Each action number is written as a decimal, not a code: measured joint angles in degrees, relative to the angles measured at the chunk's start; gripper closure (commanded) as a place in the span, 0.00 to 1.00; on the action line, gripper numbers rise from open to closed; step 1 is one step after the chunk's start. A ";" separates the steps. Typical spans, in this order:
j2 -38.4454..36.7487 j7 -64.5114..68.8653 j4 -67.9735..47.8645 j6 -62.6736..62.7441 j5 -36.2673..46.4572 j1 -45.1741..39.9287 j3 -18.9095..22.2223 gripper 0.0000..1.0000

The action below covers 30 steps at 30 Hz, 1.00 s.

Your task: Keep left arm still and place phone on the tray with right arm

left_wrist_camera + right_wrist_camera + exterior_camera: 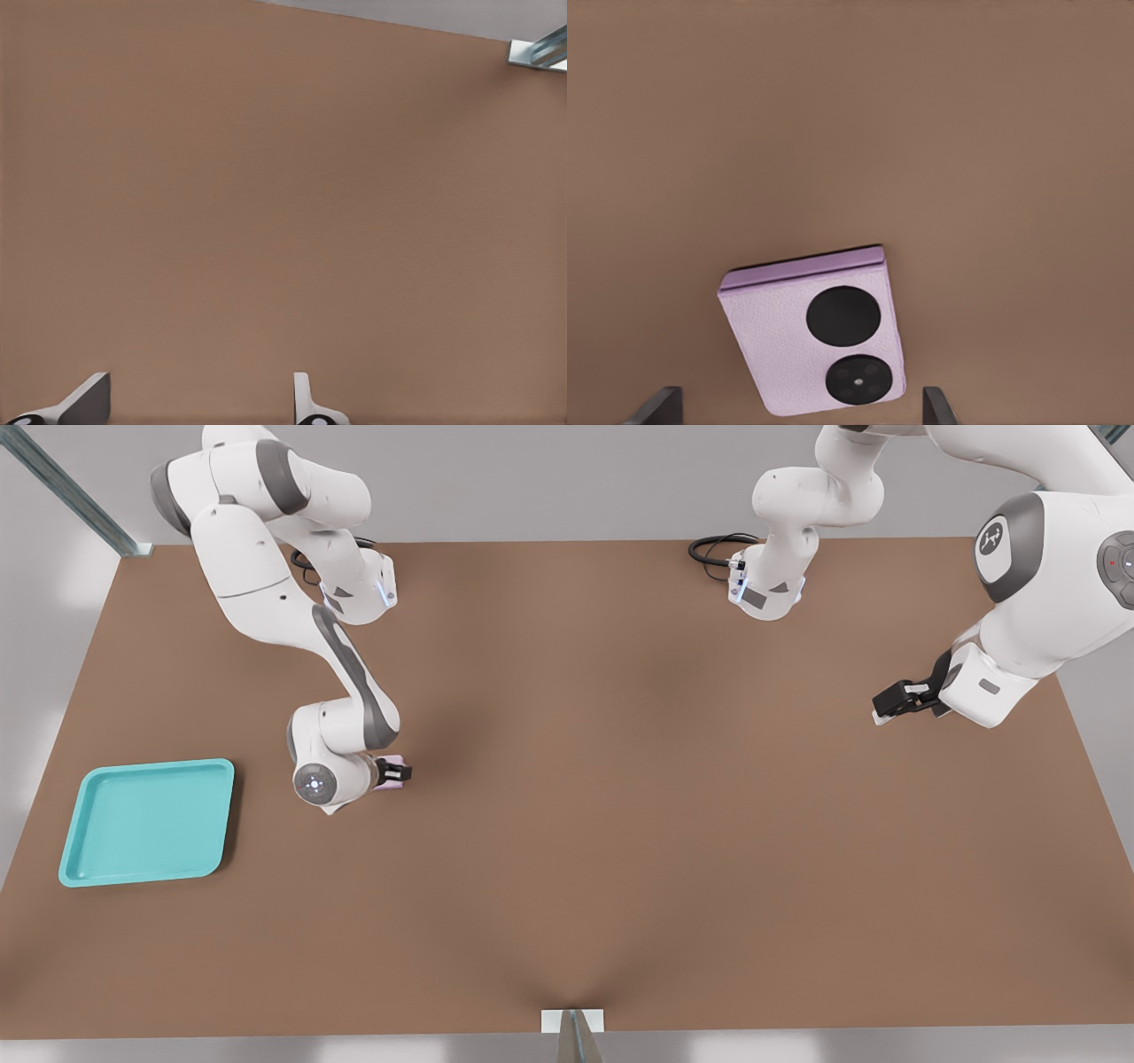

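The pale pink phone [788, 328] with two black round lenses lies flat on the brown table [620, 824]. My gripper [799, 409] hangs low right over it, open, with one finger on each side of the phone and a gap to both. In the front view the gripper [393, 771] points toward the front view's right, and a bit of the phone [405, 777] shows under its fingers. The turquoise tray [151, 822] sits flat and holds nothing. It lies near the table's edge at the front view's left, some way from the gripper.
The parked arm's black gripper [899, 700] hovers over the table at the front view's right. Both arm bases [359, 589] [766, 589] stand at the far edge with black cables. A metal bracket [573, 1023] is at the near edge.
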<state>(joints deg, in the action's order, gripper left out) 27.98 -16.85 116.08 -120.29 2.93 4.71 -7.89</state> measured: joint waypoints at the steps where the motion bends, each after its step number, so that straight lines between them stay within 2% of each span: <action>1: 0.27 0.42 0.02 -0.36 -0.02 0.04 -0.01 0.00; 12: 1.18 3.86 1.71 -4.59 -1.36 0.69 -1.16 0.00; 30: 1.68 7.50 1.19 -4.55 -3.06 0.15 -1.32 0.00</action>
<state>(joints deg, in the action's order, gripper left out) 29.66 -9.35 117.28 -124.84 -0.13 4.86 -9.21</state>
